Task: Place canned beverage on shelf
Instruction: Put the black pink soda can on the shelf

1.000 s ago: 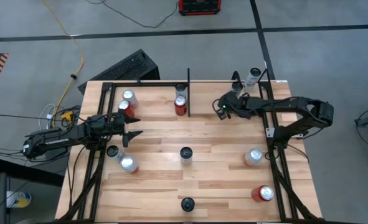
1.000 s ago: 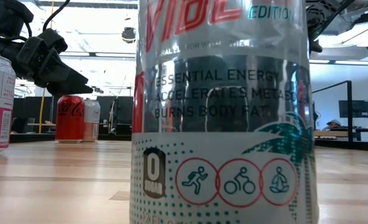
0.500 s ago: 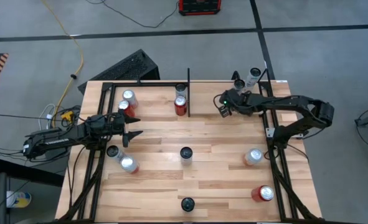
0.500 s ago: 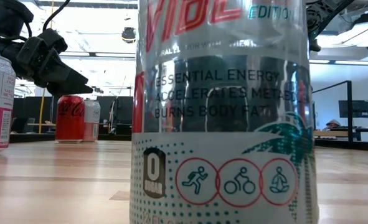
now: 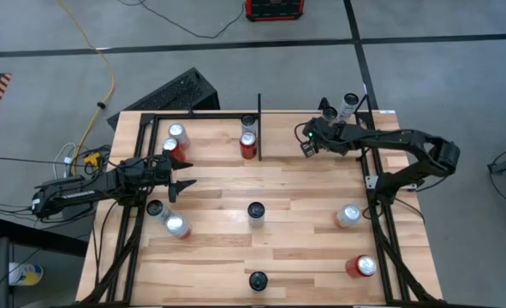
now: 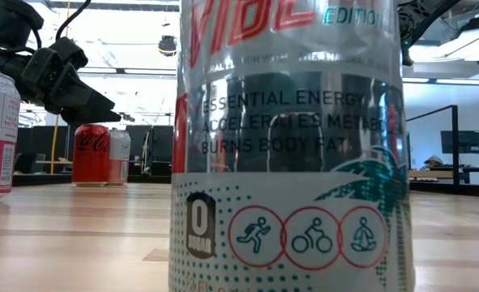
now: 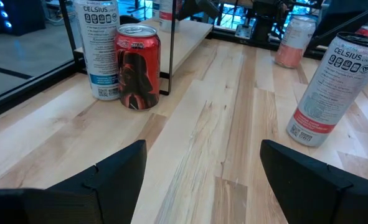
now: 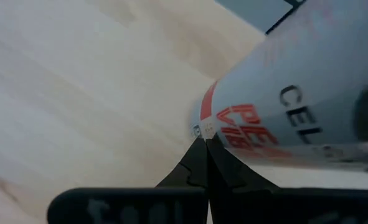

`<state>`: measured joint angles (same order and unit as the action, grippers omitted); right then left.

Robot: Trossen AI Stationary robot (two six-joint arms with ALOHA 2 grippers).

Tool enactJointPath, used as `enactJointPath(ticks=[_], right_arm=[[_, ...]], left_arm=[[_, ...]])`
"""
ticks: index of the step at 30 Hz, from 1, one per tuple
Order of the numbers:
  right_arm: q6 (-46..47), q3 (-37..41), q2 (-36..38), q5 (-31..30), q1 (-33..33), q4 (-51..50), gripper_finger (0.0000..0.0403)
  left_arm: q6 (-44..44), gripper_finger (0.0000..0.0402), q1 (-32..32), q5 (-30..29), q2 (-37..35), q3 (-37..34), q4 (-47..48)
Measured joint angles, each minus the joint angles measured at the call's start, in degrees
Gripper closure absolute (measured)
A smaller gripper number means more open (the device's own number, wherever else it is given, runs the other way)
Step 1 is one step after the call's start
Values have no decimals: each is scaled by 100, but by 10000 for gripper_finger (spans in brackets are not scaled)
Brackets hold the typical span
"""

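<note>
At the right claw's tip (image 8: 203,163): we list its two dark fingers pressed together, gripping nothing, with the point against the side of a grey Celsius can (image 8: 296,93). The can's red lettering runs slantwise across the wrist view, so we cannot tell its axis from there.

Just beyond the right claw (image 5: 319,128), at the far right corner of the shelf (image 5: 287,128): two dark-topped cans, close together. Both show their tops upward and appear to stand with the long axis vertical. We cannot tell which of the two is the can at the fingertips.

Farther off, past the black divider bar (image 5: 258,124): a red can (image 5: 248,145) with a dark-topped can (image 5: 248,124) behind it, both upright on the planks.

Well apart, across the table: the left claw (image 5: 180,180) hangs low over bare wood, its fingers (image 7: 109,180) parted around nothing. A red-and-silver pair (image 5: 174,141) stands near it.
</note>
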<state>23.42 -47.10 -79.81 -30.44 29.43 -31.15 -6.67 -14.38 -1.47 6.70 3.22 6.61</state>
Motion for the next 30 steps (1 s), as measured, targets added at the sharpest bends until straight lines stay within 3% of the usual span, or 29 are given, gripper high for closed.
enactJointPath(ticks=[8, 13, 15, 20, 30], right_arm=[[-282, -318, 0, 67, 199, -26, 387], [-268, -656, 0, 919, 187, -598, 387], [-162, -797, 0, 999, 143, -960, 387], [48, -1068, 0, 771, 110, -1697, 387], [44, -1085, 0, 314, 311, -1765, 387]], left_arm=[[1, 102, -1, -1, 2, 0, 0], [1, 102, -1, 0, 2, 0, 0], [1, 102, -1, 1, 0, 0, 0], [0, 102, 0, 1, 1, 0, 0], [-1, 102, 0, 1, 0, 0, 0]])
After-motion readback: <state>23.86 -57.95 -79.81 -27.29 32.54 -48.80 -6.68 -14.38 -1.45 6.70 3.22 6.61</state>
